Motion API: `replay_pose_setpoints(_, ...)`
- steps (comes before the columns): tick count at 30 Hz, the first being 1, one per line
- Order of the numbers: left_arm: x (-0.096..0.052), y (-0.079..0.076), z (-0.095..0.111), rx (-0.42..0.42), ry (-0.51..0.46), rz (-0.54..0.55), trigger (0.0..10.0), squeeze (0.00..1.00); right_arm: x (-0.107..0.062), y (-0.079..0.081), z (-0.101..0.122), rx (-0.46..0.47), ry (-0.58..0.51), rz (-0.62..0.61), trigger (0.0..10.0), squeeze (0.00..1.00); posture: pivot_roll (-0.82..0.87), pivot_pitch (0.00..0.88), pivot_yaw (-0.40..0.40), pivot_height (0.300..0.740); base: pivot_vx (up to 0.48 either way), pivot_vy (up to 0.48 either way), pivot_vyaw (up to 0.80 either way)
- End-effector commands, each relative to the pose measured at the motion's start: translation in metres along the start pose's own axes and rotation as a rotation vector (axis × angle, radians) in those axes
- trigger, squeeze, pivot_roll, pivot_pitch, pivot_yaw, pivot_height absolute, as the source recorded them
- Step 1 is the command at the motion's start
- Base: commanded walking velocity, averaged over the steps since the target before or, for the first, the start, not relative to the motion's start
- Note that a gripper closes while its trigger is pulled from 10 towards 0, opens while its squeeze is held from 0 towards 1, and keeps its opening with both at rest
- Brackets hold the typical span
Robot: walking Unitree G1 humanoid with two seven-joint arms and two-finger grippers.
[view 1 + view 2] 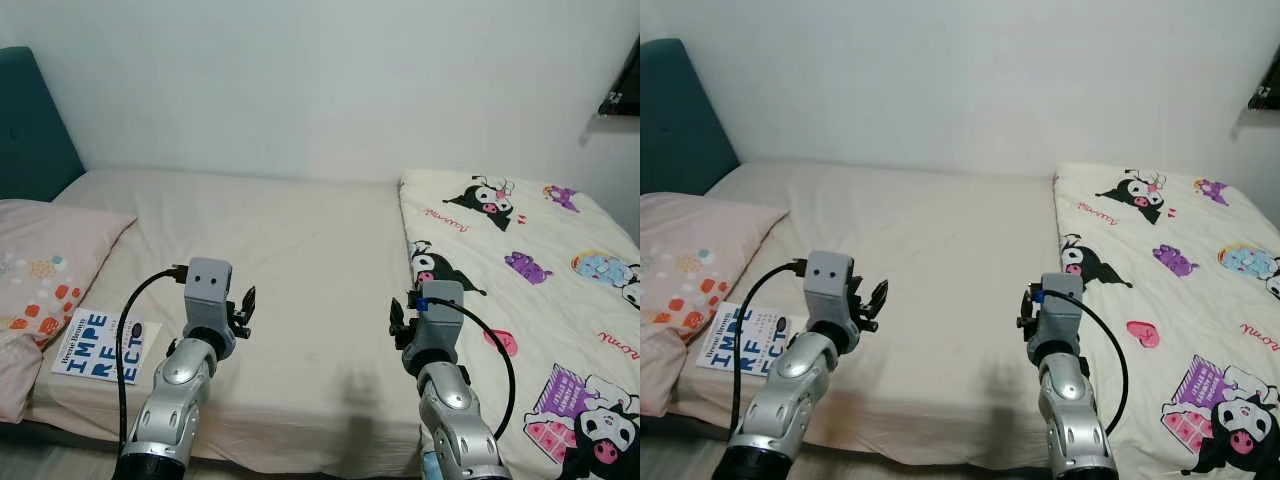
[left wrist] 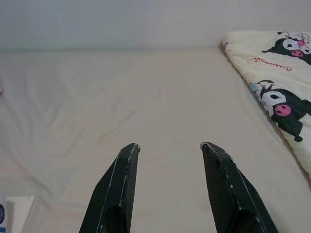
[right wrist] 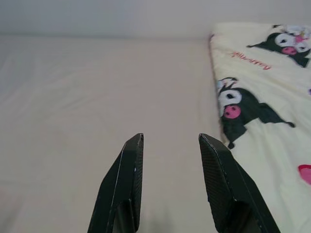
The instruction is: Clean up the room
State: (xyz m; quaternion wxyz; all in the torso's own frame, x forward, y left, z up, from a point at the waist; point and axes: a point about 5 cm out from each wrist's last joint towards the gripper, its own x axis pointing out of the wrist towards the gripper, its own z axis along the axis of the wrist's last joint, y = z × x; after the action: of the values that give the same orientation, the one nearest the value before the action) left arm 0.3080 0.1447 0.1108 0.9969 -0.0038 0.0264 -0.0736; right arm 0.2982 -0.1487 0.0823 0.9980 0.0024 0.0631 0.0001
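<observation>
Your book [image 1: 102, 346] lies flat at the near left edge of the bed [image 1: 300, 260], just beside the pink pillow [image 1: 45, 275]. A cartoon quilt [image 1: 530, 290] covers the bed's right side. Your left gripper [image 2: 167, 148] hovers over the bare sheet right of the book, fingers apart and empty. Your right gripper [image 3: 170, 138] hangs near the quilt's edge, fingers also apart, holding nothing.
</observation>
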Motion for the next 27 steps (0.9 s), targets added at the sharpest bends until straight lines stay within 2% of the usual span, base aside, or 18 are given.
replay_pose_setpoints(1,0.0,-0.002,-0.003,-0.037,0.025,-0.009,10.0,0.0,0.001,0.002,-0.002,0.026,0.023,0.01,10.0,0.0,0.04,0.0,-0.054,0.74,0.0,0.0,0.0)
replay_pose_setpoints(8,-0.002,-0.003,-0.005,-0.1,0.023,-0.011,10.0,0.0,0.002,0.003,-0.001,0.065,0.016,0.016,10.0,0.0,0.03,0.0,-0.058,0.74,0.0,0.0,0.0)
replay_pose_setpoints(11,0.001,-0.002,-0.004,-0.122,0.022,-0.002,10.0,0.0,0.006,0.001,0.0,0.021,0.015,0.014,10.0,0.0,0.02,0.0,-0.062,0.74,0.0,0.0,0.0)
replay_pose_setpoints(18,0.003,-0.002,-0.004,-0.135,0.028,-0.004,10.0,0.0,0.007,-0.003,0.002,0.001,0.016,0.002,10.0,0.0,0.01,0.0,-0.06,0.74,0.0,0.0,0.0)
replay_pose_setpoints(20,0.002,-0.006,-0.01,-0.064,0.067,-0.028,10.0,0.0,0.005,-0.005,-0.001,-0.007,0.022,-0.002,10.0,0.0,0.0,0.0,-0.059,0.74,0.0,0.0,0.0)
replay_pose_setpoints(21,0.002,-0.006,-0.01,-0.064,0.067,-0.028,10.0,0.0,0.005,-0.005,-0.001,-0.007,0.022,-0.002,10.0,0.0,0.0,0.0,-0.059,0.74,0.0,0.0,0.0)
replay_pose_setpoints(23,0.0,-0.011,-0.014,-0.003,0.074,-0.054,10.0,0.0,0.002,-0.007,-0.003,-0.014,0.03,-0.007,10.0,0.0,0.0,0.0,-0.055,0.74,0.0,0.0,0.0)
replay_pose_setpoints(27,0.0,-0.013,-0.014,0.021,0.068,-0.063,10.0,0.0,0.001,-0.007,-0.003,-0.018,0.034,-0.008,10.0,0.0,-0.01,0.0,-0.05,0.74,0.0,0.0,0.0)
